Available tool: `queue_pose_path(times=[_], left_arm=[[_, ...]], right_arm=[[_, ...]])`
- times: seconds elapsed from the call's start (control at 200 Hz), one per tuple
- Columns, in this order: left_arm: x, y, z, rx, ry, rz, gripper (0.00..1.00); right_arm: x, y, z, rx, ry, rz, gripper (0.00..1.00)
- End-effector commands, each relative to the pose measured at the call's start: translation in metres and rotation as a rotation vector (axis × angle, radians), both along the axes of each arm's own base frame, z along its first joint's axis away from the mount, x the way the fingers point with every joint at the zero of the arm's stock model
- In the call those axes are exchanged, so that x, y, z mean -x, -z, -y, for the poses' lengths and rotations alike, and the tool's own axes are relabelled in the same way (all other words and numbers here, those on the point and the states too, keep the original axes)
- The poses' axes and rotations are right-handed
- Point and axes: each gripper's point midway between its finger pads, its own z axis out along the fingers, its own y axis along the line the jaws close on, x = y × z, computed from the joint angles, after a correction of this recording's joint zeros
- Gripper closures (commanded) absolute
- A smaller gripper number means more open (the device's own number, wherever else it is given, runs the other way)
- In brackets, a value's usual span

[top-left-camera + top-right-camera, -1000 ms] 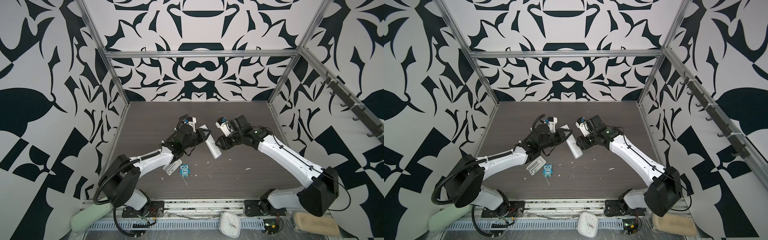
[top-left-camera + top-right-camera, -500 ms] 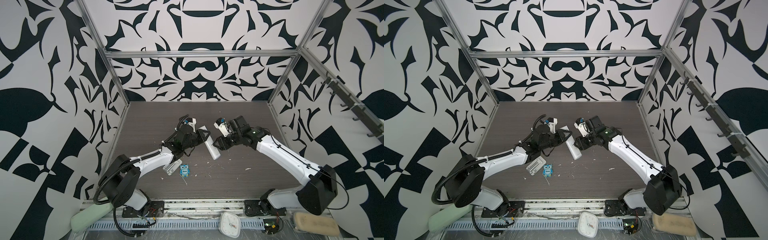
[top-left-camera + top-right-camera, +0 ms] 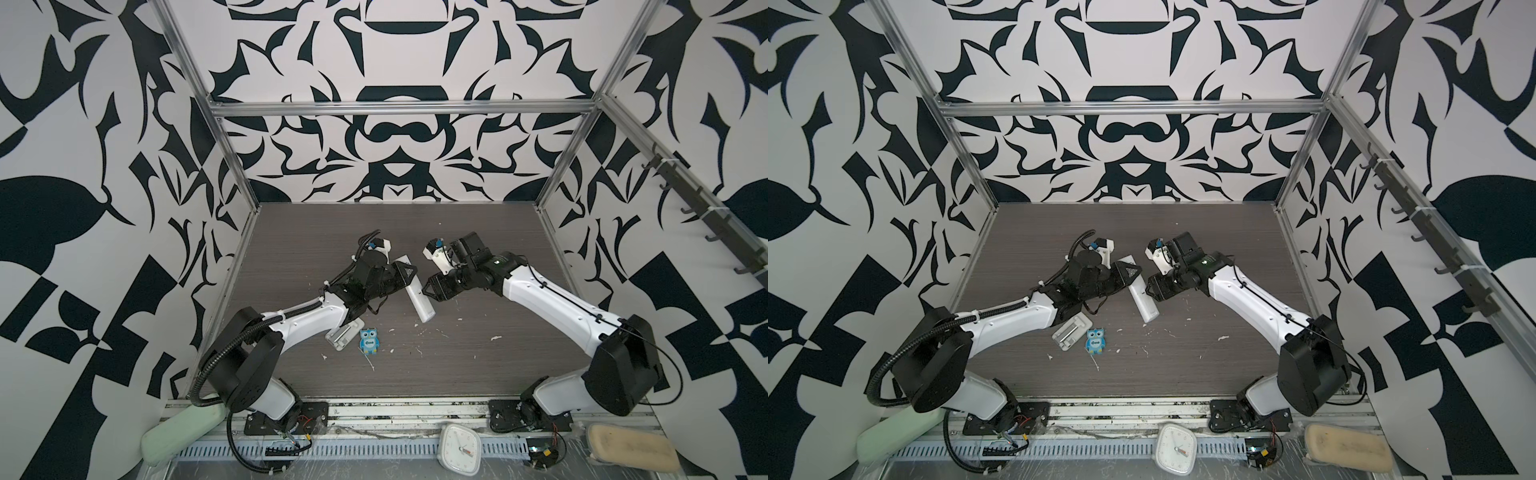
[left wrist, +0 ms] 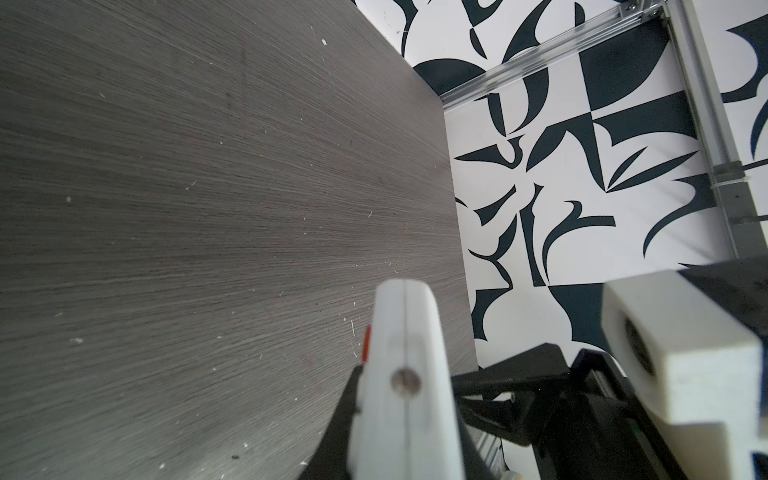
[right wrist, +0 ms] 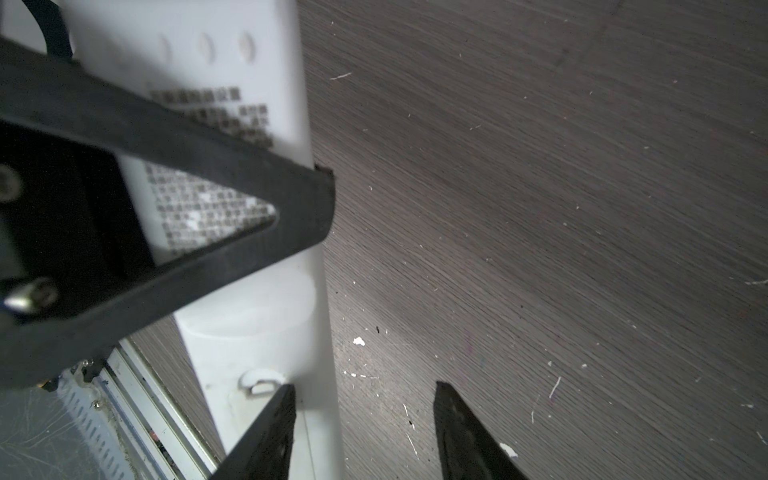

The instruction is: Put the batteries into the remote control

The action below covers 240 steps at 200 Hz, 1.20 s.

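The white remote control (image 3: 420, 296) (image 3: 1143, 300) hangs slanted above the table with its printed back up. My left gripper (image 3: 405, 277) (image 3: 1128, 277) is shut on its upper half. In the left wrist view the remote control's end (image 4: 405, 365) sticks out from my left gripper (image 4: 405, 419). My right gripper (image 3: 428, 289) (image 5: 363, 390) is open at the remote control's (image 5: 253, 328) right edge. One of its fingertips (image 5: 282, 399) lies on the back by the cover latch (image 5: 259, 380), the other over bare table. The batteries do not show in any view.
A flat grey-white tray (image 3: 344, 333) and a small blue owl figure (image 3: 369, 340) lie on the dark wood table (image 3: 478, 374) by the left forearm. White scraps dot the table. A clock (image 3: 459, 451) lies on the front rail.
My right gripper has edged left until one fingertip rests on the remote's back. The left arm and the remote have sunk a little.
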Motion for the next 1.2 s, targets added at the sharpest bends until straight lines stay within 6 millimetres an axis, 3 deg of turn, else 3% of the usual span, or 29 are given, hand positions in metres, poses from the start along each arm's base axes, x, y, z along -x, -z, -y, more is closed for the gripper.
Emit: queue_pose_path(times=[0.0,0.185,0.49,0.63,0.895,1.06,1.195], left_arm=[[0.007,-0.071,0.024,0.214,0.075,0.110,0.99],[0.006,-0.068,0.022,0.200,0.062,0.099,0.99],[0.012,-0.065,0.005,0.158,0.056,0.096,0.99],[0.018,-0.076,-0.002,0.171,0.091,0.110,0.99],[0.040,-0.105,0.007,0.227,0.261,0.114,0.96],[0.041,-0.108,0.006,0.193,0.264,0.105,0.95],[0.027,-0.089,-0.011,0.061,0.142,0.049,0.94]], right_arm=[[0.012,0.006,-0.012,-0.022,-0.063,-0.004,0.42],[0.016,-0.009,-0.013,-0.045,-0.070,0.009,0.40],[0.019,-0.079,0.001,-0.061,-0.052,0.141,0.35],[0.030,-0.111,0.008,-0.079,-0.069,0.197,0.31],[0.048,-0.153,0.014,-0.122,-0.124,0.286,0.28],[0.047,-0.159,0.015,-0.139,-0.121,0.324,0.27],[0.034,-0.149,0.021,-0.104,-0.056,0.323,0.27]])
